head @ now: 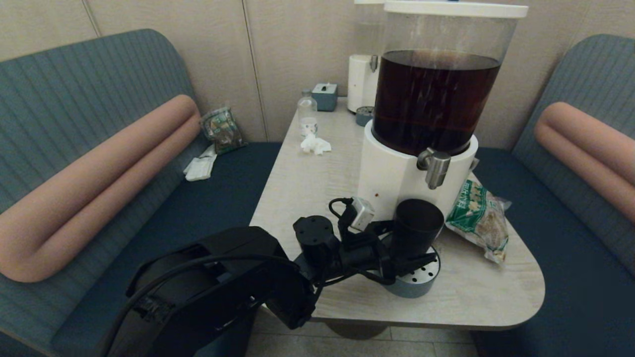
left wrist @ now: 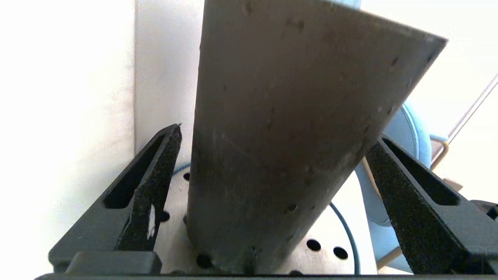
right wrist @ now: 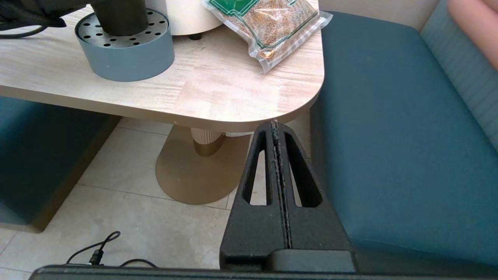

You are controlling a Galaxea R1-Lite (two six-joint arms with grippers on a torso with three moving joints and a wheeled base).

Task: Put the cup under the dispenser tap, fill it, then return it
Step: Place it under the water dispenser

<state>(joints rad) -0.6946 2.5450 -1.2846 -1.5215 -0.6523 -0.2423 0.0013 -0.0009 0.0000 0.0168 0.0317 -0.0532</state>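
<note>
1. Booth seating is wrapping around a pale table point(head: 307, 183), and you are working at its near corner, where the big dispenser point(head: 436, 99) of dark liquid is standing.
2. You are keeping the cup point(head: 415, 223) upright on the grey drip tray point(head: 421, 282) – a sensible spot, since the tap point(head: 435, 167) is hanging just above and slightly to its right.
3. Your left gripper point(head: 404, 255) is bracketing the cup low down, fingers point(left wrist: 155, 186) spread wide with a gap on each side – so it is holding nothing.
4. You are probably about to nudge or regrip; the mouth is not looking centred under the tap.
5. Your right gripper point(right wrist: 278, 132) is idling below the table edge, fingers pressed together and empty.
</note>
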